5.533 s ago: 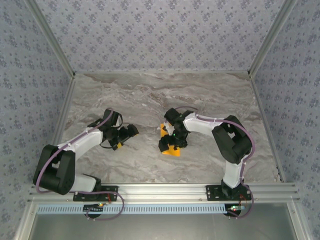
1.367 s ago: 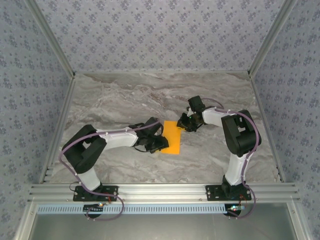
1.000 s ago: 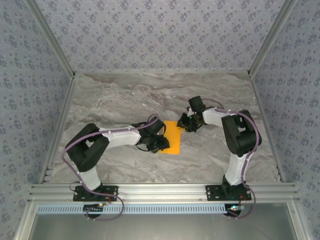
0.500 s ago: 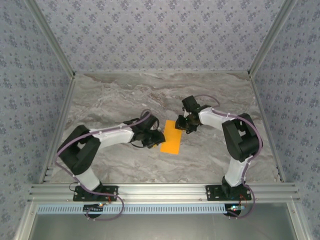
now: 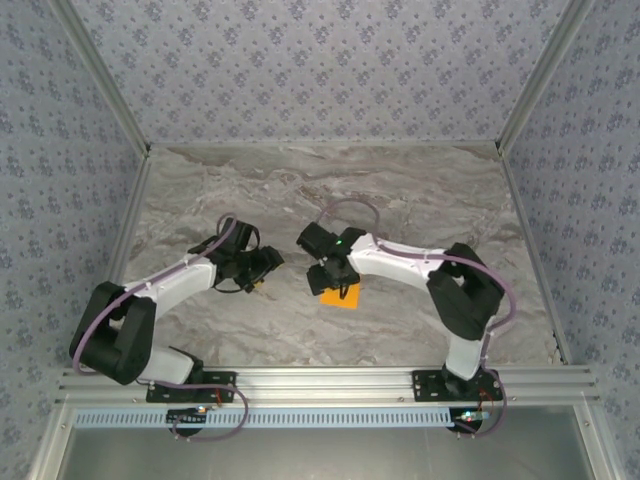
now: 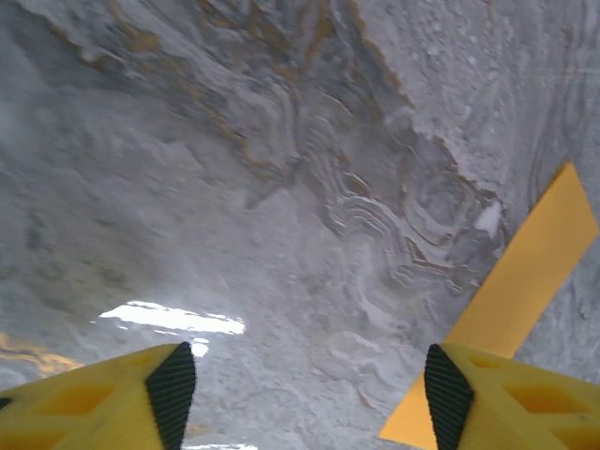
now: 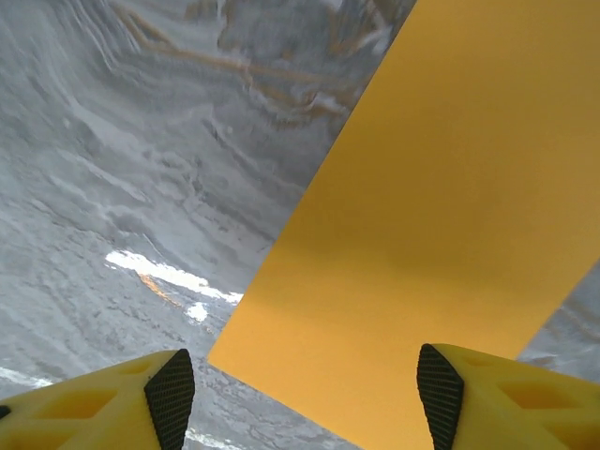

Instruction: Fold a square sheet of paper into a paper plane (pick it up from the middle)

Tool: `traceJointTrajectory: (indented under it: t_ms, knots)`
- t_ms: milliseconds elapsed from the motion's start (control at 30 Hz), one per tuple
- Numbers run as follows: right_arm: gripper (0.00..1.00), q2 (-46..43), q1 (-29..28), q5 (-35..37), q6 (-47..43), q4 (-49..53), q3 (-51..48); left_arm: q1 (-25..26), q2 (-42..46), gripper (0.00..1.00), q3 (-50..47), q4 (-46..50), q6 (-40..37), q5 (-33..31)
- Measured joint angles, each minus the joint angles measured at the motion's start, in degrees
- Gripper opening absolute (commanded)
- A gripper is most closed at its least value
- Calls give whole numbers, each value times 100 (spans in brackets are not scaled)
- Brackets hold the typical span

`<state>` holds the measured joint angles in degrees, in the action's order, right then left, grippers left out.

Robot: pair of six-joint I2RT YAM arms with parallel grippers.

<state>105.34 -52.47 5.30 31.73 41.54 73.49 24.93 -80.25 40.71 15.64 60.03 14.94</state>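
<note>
Top external — paper [image 5: 343,296] central (table [image 5: 250,180] margins wide)

1. Soft, even light is falling from above in the top view, and only faint shadows are lying on the marble table [image 5: 200,190].
2. In both wrist views a white glare patch [image 6: 173,319] is shining on the table.
3. The orange sheet of paper [image 7: 450,234] is looking brighter toward its lower edge.
</note>
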Motion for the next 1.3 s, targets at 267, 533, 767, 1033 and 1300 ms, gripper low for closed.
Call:
traceJointTrajectory:
  t_ms: [267,533,767,1033,1300]
  knots:
    - [70,616,-168,4,240,251,184,-221,-2,80,-42,28,0,31]
    - [61,673,-125,-131,407,208,195,-243,-48,81,-44,31,2,70]
    - [55,219,260,-741,339,-479,-485,-243,-55,82,-50,26,-9,168]
    - [57,-262,1069,-2343,125,-1532,-1362,-243,-55,83,-166,-271,-90,555]
    - [60,-308,1611,-3526,-140,-2011,-1722,-170,-98,83,-302,-730,-151,955]
